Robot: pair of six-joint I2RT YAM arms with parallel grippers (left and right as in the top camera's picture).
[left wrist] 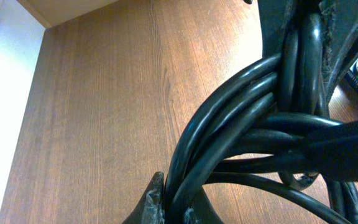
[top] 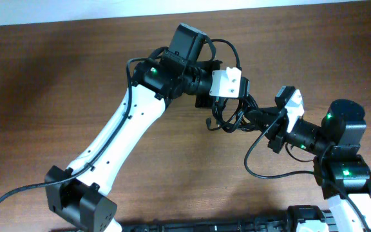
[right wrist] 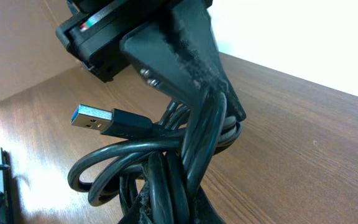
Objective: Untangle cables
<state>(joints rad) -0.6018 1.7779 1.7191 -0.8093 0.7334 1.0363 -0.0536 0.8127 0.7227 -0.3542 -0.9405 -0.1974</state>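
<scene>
Cables [left wrist: 229, 124] sit pinched in both sets of jaws, the left gripper [top: 237, 104] and right gripper [top: 264, 120] close together, short bundle spanning between them, USB plug [right wrist: 92, 116] free.

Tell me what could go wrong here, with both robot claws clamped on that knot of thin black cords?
1. The left gripper and the right gripper clamp the same bundle of thin black cables close together. Pulling apart may tighten the tangle rather than loosen it.
2. The free silver USB plug sticks out beside a loop and could snag on it.
3. Each gripper pinches several strands at once, so one might slip out.
</scene>
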